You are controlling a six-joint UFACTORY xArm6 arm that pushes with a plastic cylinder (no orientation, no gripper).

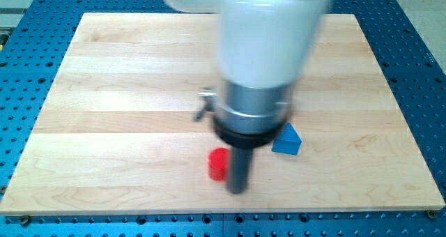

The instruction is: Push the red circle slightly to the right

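The red circle [218,164] is a small red cylinder on the wooden board [104,111], low in the view, just left of centre. My tip [237,189] is at the end of the dark rod, right beside the red circle on its right and slightly lower; touching or just apart, I cannot tell. The rod hides part of the red circle's right edge. A blue triangle block [288,141] lies to the upper right of my tip, partly hidden by the arm.
The arm's large white and metal body [258,63] covers the board's upper middle. A blue perforated table [28,216] surrounds the board. The board's bottom edge is close below my tip.
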